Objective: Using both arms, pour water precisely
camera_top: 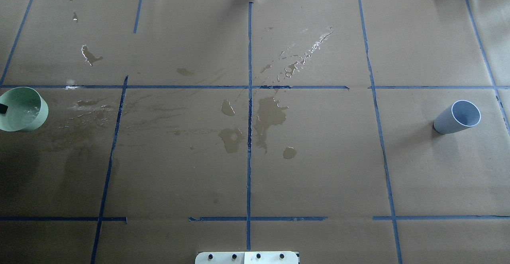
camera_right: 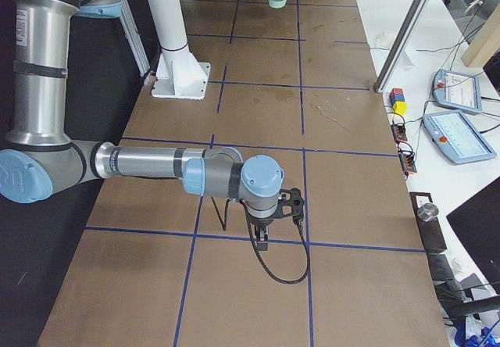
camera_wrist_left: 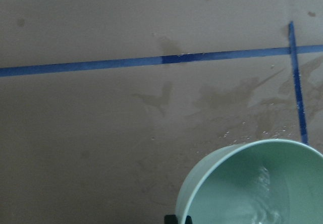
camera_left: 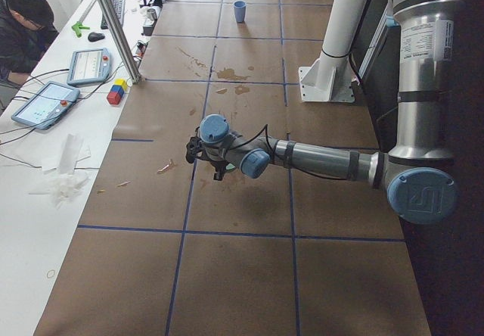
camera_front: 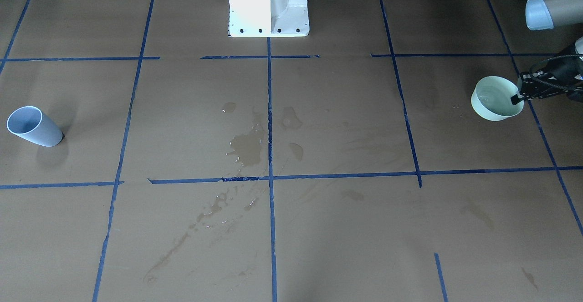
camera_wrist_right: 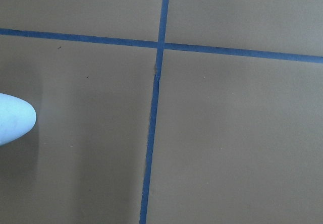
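Well — left end effector [camera_front: 518,98] pinches green cup's [camera_front: 489,111] rim, water [camera_front: 492,94] inside.

A brown table [camera_top: 179,168] gridded with blue tape [camera_top: 248,176], a white bench [camera_left: 23,222] alongside carrying two tablets [camera_left: 41,103].

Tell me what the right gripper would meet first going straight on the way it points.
Probably the paper-covered table, near the blue tape crossing; the right gripper points downward.
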